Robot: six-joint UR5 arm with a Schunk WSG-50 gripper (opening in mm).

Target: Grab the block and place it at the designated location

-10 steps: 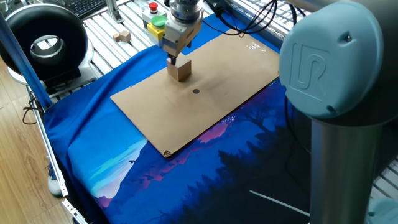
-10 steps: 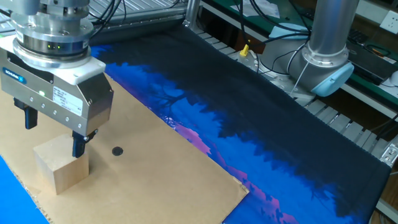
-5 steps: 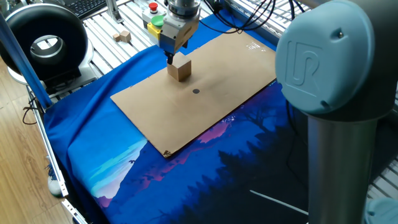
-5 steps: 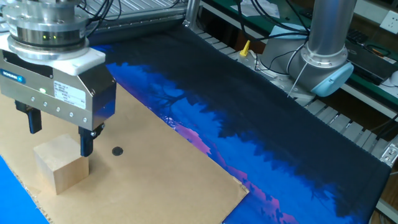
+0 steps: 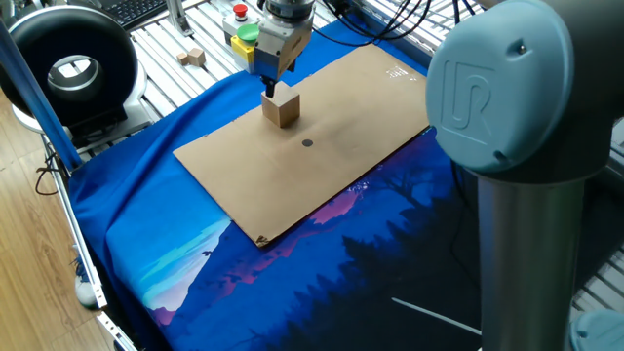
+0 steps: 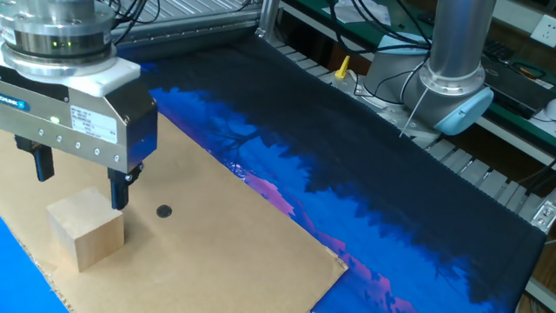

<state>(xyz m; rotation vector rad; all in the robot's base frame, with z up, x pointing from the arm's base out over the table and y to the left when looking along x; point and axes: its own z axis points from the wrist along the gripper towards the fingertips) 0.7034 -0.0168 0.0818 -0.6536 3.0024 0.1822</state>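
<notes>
The block [image 5: 282, 107] is a light-tan wooden cube standing on the brown cardboard sheet [image 5: 322, 185]; it also shows in the other fixed view [image 6: 85, 233]. My gripper [image 5: 270, 89] hangs straight above it, open and empty, with its fingertips [image 6: 117, 196] about level with the block's top face. In the other fixed view the gripper [image 6: 80, 181] straddles the block's back edge from above. The designated location, a small dark grey dot [image 5: 307, 143], lies bare on the cardboard a short way from the block, and shows in the other fixed view [image 6: 163, 210] too.
A blue printed cloth [image 5: 195, 253] lies under the cardboard. A smaller pale cube [image 5: 194, 57] sits on the slatted table behind. A button box [image 5: 244, 29] and a black round device [image 5: 68, 63] stand at the back. The arm's grey base [image 6: 452, 69] stands beyond the cloth.
The gripper has risen slightly from just above the block, its fingers open and clear of the sides. The block has stayed where it stood.
</notes>
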